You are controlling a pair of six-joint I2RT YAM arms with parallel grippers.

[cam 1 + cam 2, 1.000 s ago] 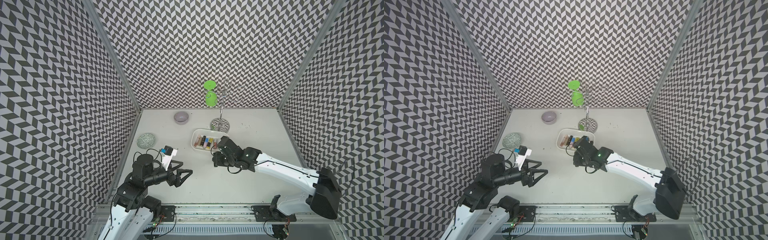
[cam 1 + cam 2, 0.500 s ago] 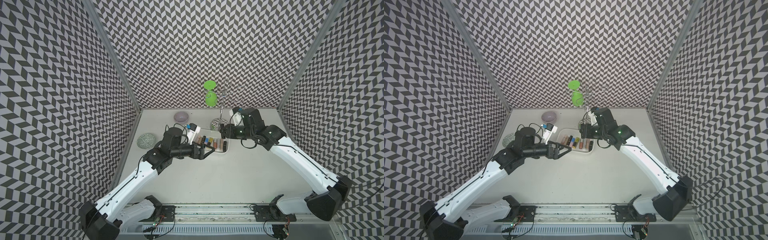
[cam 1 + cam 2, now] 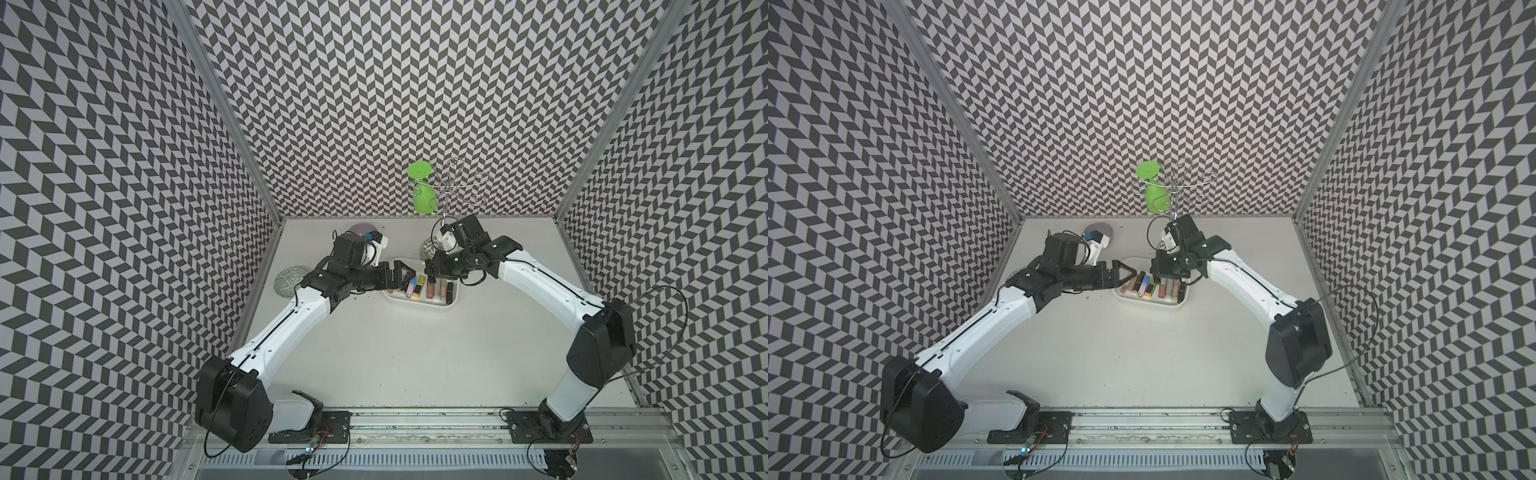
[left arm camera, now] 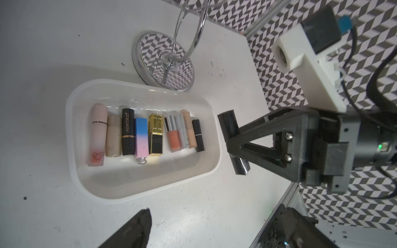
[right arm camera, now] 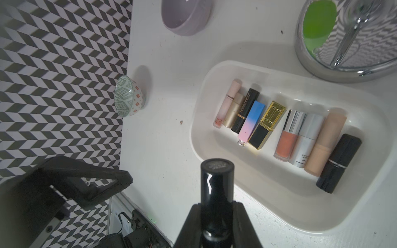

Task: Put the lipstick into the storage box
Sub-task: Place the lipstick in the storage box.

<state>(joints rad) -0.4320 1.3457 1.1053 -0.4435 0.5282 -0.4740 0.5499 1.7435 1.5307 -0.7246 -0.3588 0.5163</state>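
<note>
BOX: storage box is sitting on the table, carrying nine lipsticks in a side-by-side row | RIGHT: right gripper is clamping a black lipstick, hanging above the box, not inside | LEFT: left gripper is hovering at the box's opposite end, jaws wide apart, holding nothing | AROUND: chrome stand is standing just beside the box; grey bowl and patterned dish are sitting apart.

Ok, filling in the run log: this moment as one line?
right gripper: shut on black lipstick, above storage box, not in | left gripper: open, empty | inside: row of lipsticks
</note>
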